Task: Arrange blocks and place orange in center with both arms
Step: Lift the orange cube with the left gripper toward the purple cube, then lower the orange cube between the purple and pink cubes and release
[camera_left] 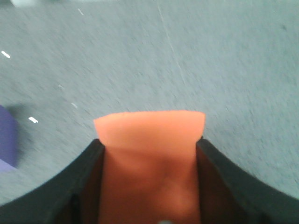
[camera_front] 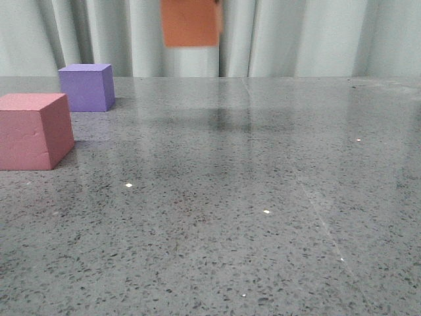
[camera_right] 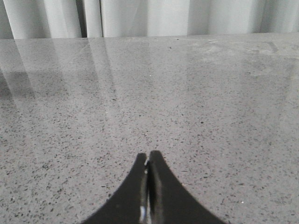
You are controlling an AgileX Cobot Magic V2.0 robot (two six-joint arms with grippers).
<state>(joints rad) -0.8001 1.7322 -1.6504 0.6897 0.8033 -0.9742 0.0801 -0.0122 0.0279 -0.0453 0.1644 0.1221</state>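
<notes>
The orange cube hangs high above the table at the top of the front view, left of centre. In the left wrist view my left gripper is shut on the orange cube, one black finger on each side, well above the table. The purple cube stands at the far left of the table and shows at the edge of the left wrist view. The red-pink cube stands nearer, at the left edge. My right gripper is shut and empty, low over bare table. Neither arm shows in the front view.
The grey speckled table stretches right and forward of the two cubes. White curtains hang behind its far edge.
</notes>
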